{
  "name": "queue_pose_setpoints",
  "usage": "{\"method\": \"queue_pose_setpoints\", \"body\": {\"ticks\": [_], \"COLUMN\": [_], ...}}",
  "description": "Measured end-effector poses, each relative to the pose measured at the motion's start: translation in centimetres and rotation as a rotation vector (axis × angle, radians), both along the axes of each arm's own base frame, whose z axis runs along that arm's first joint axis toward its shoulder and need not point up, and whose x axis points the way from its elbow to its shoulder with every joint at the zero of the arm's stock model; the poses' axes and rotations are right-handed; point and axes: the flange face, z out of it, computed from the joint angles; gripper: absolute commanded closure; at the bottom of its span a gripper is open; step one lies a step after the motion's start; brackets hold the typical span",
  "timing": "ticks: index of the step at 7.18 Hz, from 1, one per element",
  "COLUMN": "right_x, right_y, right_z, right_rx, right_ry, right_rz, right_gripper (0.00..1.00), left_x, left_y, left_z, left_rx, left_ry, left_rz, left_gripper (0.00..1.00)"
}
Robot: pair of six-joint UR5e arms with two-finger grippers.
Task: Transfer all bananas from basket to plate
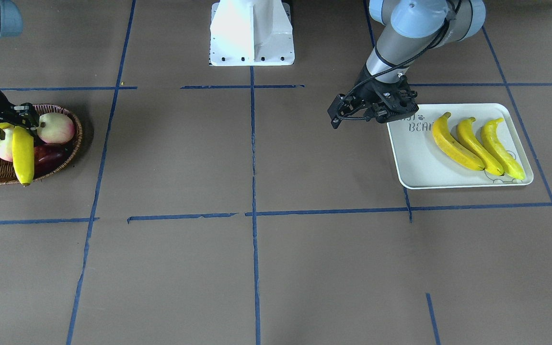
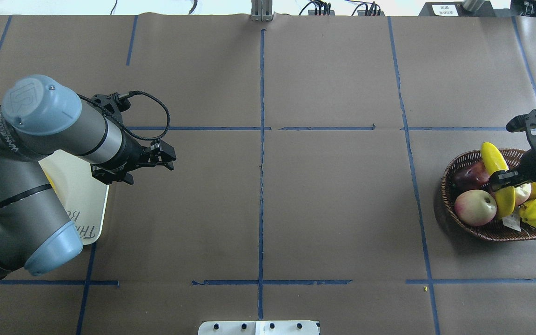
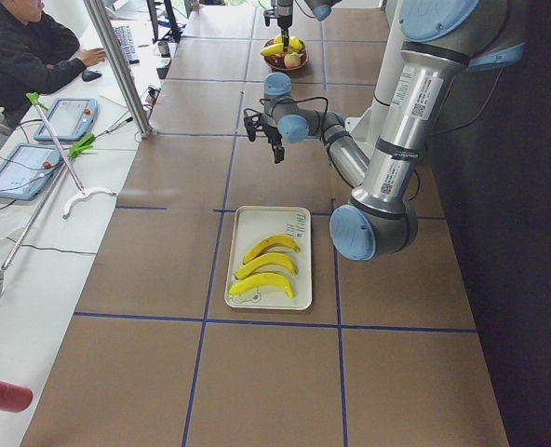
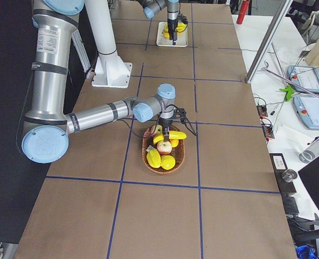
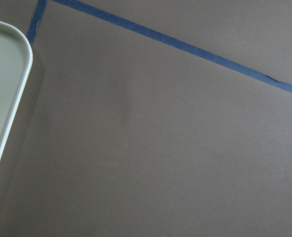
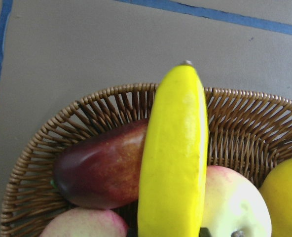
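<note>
The last banana (image 2: 493,160) is lying in the basket (image 2: 445,186) at the robot's right end of the table, on top of the other fruit. In the overhead view its long axis is running from the far rim toward the near one. The right gripper (image 2: 504,179) is crossing it about the middle, closing on it from above. I judge the move is going to be a straight lift, then a long way across toward the plate (image 1: 415,158), where three bananas (image 1: 467,141) are lying side by side.

The left gripper (image 1: 337,112) is hovering just beside the plate's corner. Its fingers are spread wide and holding nothing.

The right wrist view is showing the banana over a dark red fruit (image 6: 101,168) and an apple (image 6: 235,202). The overhead view is hiding the plate's bananas under the left arm.
</note>
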Motion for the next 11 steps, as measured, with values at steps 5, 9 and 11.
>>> {"method": "queue_pose_setpoints", "body": {"ticks": [5,9,11], "right_x": [9.7,6.6,-1.9], "right_y": [-0.3,-5.2,-4.5], "right_z": [-7.0,-21.6,-30.5], "right_rx": [0.017,0.009,-0.021], "right_ry": [-0.246,-0.501,-0.551], "right_rz": [0.08,0.128,0.205], "right_gripper": [1.0,0.99,0.99], "left_x": [0.3,1.1,1.6], "left_y": [0.1,-0.5,-1.1], "left_z": [-0.4,-5.1,-6.3], "left_rx": [0.009,-0.007,-0.031], "left_ry": [0.01,0.165,0.416], "left_rz": [0.001,-0.095,-0.185], "left_gripper": [0.0,0.0,0.0]}}
